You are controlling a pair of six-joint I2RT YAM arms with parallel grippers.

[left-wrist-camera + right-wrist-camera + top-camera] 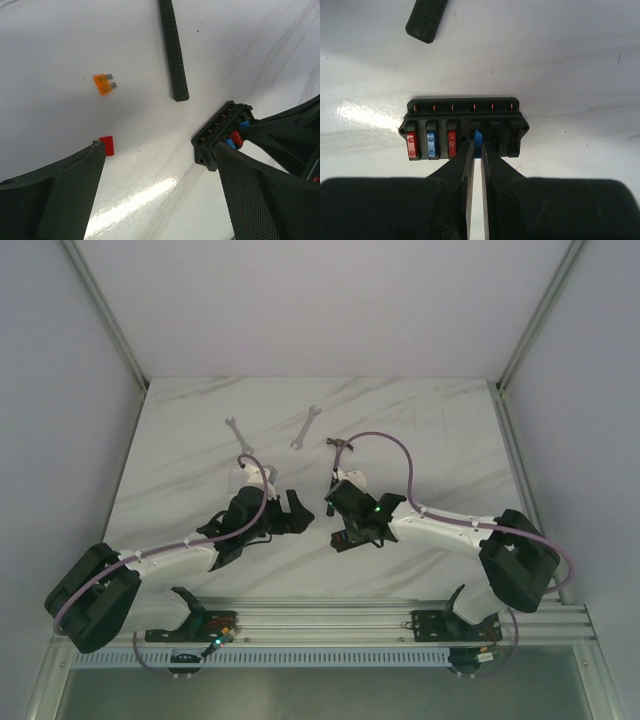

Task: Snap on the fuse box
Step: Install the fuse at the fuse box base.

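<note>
The fuse box (pixel 464 129) is a small black block lying flat on the white marble table. Its first three slots hold a red, a blue and a red fuse. My right gripper (pixel 477 142) is shut on a small blue fuse (pixel 478 137) that stands in the fourth slot; the two slots to its right are empty. In the left wrist view the fuse box (pixel 216 136) lies just beyond my right finger (pixel 250 195). My left gripper (pixel 159 147) hangs wide open over bare table with nothing between its fingers. From above, the left gripper (pixel 290 512) and right gripper (pixel 335 502) nearly meet mid-table.
A loose orange fuse (pixel 104 83) and a loose red fuse (pixel 106 145) lie on the table by my left finger. A black hammer handle (pixel 172 50) lies just beyond the box. Two wrenches (pixel 236 432) (pixel 306 427) rest farther back.
</note>
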